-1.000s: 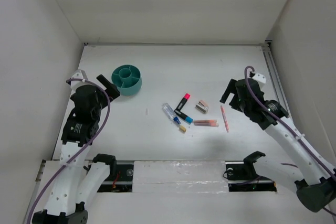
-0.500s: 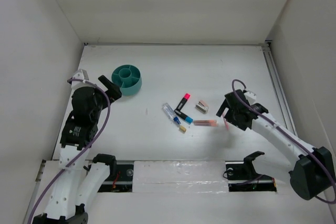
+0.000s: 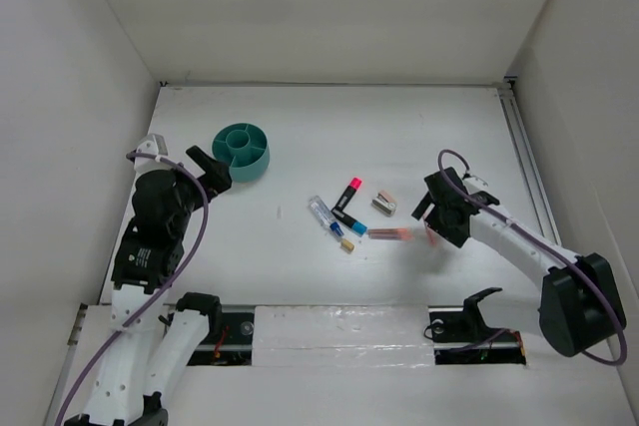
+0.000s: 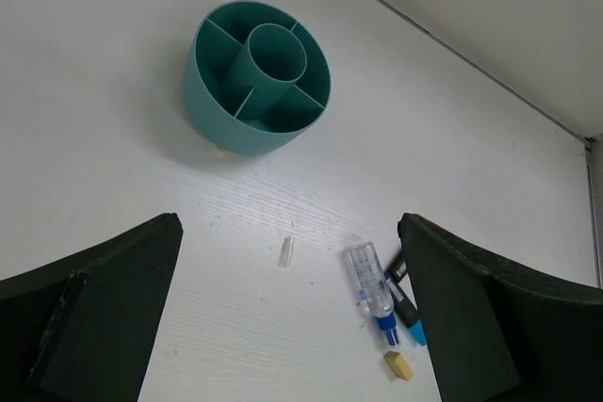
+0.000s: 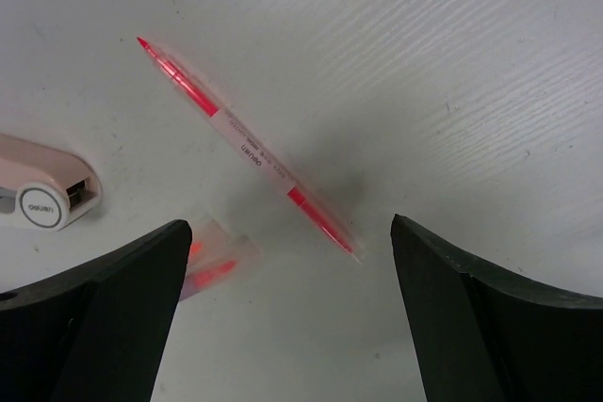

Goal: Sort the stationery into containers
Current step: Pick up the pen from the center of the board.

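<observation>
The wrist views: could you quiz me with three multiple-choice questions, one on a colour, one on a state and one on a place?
1. What colour is the cup? A red; B teal; C yellow.
2. How is the left pincer? A shut tight; B shut on the cup; C open, holding nothing.
3. Where is the pink pen? A on the table, under the right pincer's gap; B in the cup; C in the left pincer.

Answers: 1 B, its wall and centre tube are teal. 2 C, its jaws stand wide apart, gripping nothing. 3 A, the right wrist view shows it lying there.
</observation>
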You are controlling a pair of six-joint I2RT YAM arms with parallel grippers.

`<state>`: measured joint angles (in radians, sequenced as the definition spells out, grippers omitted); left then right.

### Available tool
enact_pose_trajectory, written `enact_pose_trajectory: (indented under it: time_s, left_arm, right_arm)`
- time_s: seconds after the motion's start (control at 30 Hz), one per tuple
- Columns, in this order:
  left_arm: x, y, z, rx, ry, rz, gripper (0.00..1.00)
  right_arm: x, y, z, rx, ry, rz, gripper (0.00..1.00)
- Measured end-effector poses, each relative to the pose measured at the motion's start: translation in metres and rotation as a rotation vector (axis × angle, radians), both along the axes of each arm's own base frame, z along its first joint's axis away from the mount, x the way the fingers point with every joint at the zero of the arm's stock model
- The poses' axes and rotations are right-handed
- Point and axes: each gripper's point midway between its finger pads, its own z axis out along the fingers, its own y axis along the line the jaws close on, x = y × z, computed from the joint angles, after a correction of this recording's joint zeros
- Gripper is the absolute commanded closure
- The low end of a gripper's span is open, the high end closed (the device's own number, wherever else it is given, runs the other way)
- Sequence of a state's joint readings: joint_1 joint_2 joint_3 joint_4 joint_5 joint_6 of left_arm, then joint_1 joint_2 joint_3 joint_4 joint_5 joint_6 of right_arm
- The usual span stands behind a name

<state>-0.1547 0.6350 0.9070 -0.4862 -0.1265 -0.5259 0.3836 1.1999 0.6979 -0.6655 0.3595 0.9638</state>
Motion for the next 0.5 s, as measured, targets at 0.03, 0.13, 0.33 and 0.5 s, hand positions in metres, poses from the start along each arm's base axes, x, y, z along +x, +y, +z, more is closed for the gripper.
enact_pose_trajectory:
  time_s: [0.03,0.13,0.33,0.5]
  left_arm:
    - [0.0,-0.001,0.001,0.0,-0.003,-0.005,0.0]
    - [-0.002,-0.002,0.002,-0.001,-0.01,-0.015,0.0]
    - [-0.003,-0.002,0.006,-0.002,-0.024,-0.015,0.0]
    - [-0.005,-0.001,0.008,-0.004,-0.033,-0.015,0.0]
  right_arm:
    - [0.001,-0.001,-0.003,-0.001,0.005,-0.006,0.07]
    - [0.002,-0.002,-0.01,-0.006,0.02,-0.008,0.14]
    - [0.002,-0.003,-0.021,-0.017,0.055,-0.004,0.17]
    - [-0.001,-0.003,-0.031,-0.009,0.107,0.008,0.19]
